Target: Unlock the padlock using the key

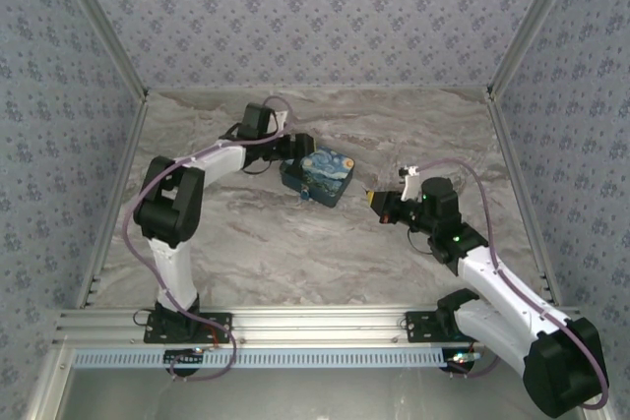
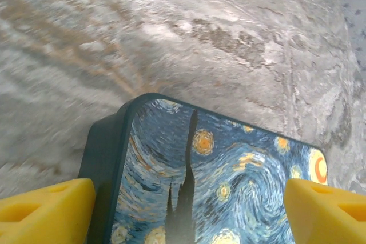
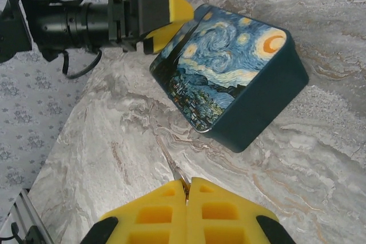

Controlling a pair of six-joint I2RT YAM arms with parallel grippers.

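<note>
The right end effector [image 3: 186, 187], pinched shut on the key [image 3: 171, 166], holds its thin shaft pointing left toward the near side of the painted box [image 3: 229, 78], near but apart on the counter [image 3: 320, 158]. The left end effector [image 2: 189, 195] straddles the box's far-left end, jaws spread wide, contact unclear. The box is shut; the small blue padlock hangs on its near face.

box [image 1: 318, 176]: lid printed with a swirling blue night sky, yellow-orange stars and crescent, dark cypress; sides plain dark teal
table [image 1: 295, 253]: grey and beige marble veining
walls [image 1: 315, 17]: pale lilac-grey with small repeated floral sprigs
left gripper [image 2: 189, 190]: yellow fingers [image 2: 48, 207]
right gripper [image 3: 187, 184]: yellow fingers (black behind them)
key [image 3: 171, 164]: silvery grey
cables [image 1: 128, 218]: purple
</note>
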